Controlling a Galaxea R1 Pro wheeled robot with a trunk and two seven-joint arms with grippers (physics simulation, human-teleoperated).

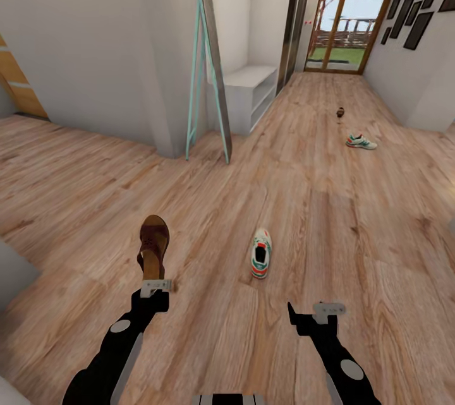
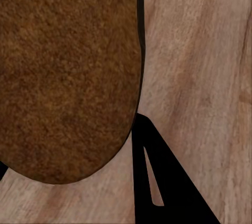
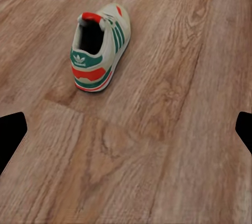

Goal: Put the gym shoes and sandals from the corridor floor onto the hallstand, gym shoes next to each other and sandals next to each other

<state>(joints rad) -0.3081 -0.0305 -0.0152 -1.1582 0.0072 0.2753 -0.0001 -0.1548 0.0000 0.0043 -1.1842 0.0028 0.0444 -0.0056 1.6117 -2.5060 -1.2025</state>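
One sandal (image 1: 153, 245) clamped in left fingers (image 1: 155, 287) | right fingers (image 3: 241, 124) spread behind sneaker (image 3: 98, 47)

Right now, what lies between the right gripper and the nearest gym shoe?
Nothing: bare wood floor separates the right gripper from the gym shoe, as the right wrist view shows.

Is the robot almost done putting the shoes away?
Not yet. Nothing looks put away: the white shelf unit by the wall looks bare. In hand: the left gripper holds one brown sandal. Left to do: the near gym shoe, the far gym shoe and a small dark thing, maybe the other sandal, lie on the floor. The right gripper is open.
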